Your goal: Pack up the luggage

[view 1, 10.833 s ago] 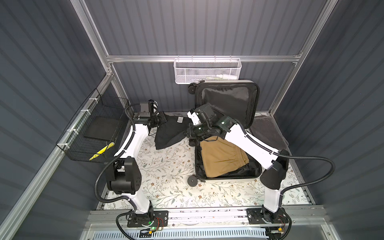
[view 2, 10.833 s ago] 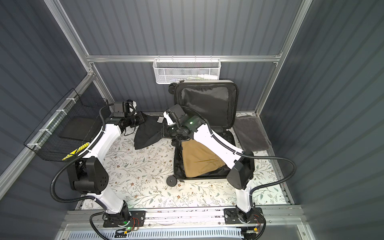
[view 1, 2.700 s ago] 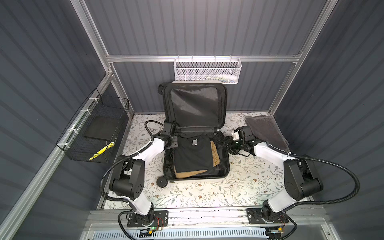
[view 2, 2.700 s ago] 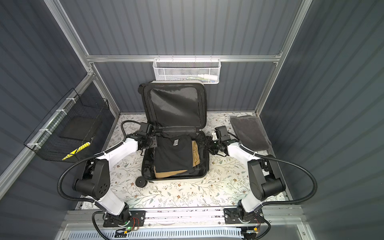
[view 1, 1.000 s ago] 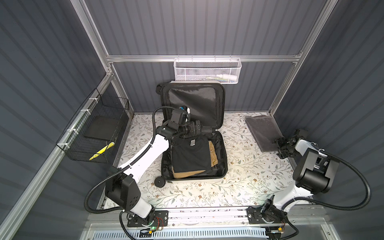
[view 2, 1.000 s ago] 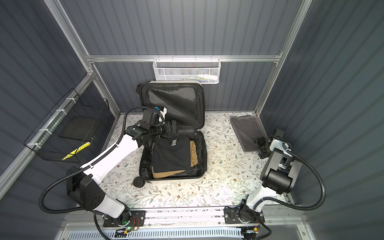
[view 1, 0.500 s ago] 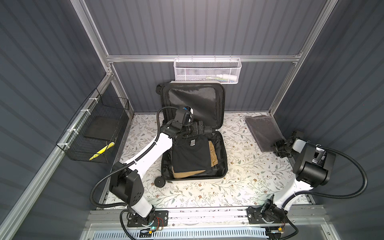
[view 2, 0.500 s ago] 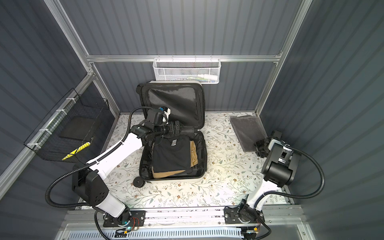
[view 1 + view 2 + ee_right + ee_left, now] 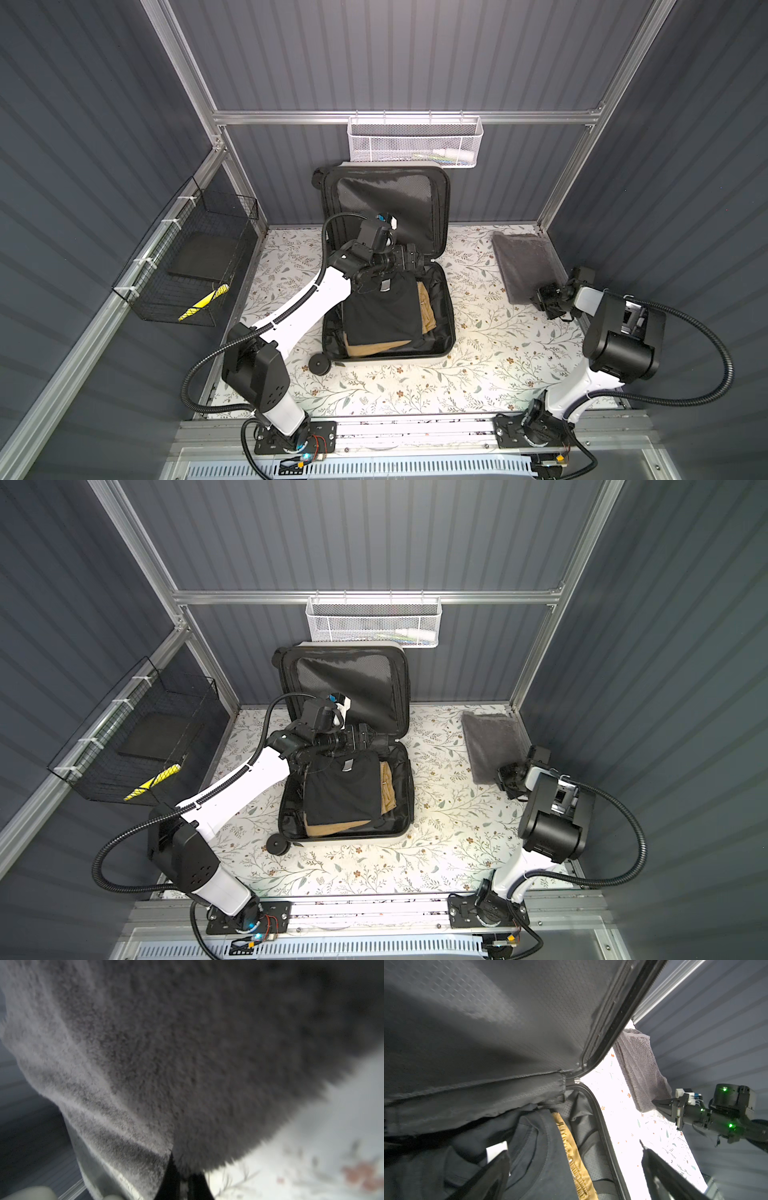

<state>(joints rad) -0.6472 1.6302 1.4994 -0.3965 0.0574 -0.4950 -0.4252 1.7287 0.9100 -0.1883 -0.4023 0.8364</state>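
The luggage (image 9: 448,320) (image 9: 410,796) lies open mid-table, its black-lined lid (image 9: 386,203) leaning on the back wall. Inside, a folded black shirt (image 9: 382,316) (image 9: 340,791) covers a tan garment (image 9: 428,309) (image 9: 571,1153). My left gripper (image 9: 417,262) (image 9: 374,737) (image 9: 574,1148) hovers open over the shirt's collar end by the hinge, holding nothing. A grey towel (image 9: 523,266) (image 9: 490,746) (image 9: 639,1070) (image 9: 187,1053) lies at the right. My right gripper (image 9: 540,297) (image 9: 503,777) (image 9: 182,1180) is shut on its near corner.
A white mesh basket (image 9: 415,141) hangs on the back wall above the lid. A black wire basket (image 9: 195,266) on the left wall holds a flat black item and a yellow-striped one. The floral tabletop (image 9: 478,353) spreads between luggage and towel. A wheel (image 9: 319,365) juts out at the luggage's front left.
My right gripper has closed on the towel's near corner. The left gripper has edged slightly right above the hinge and has opened.
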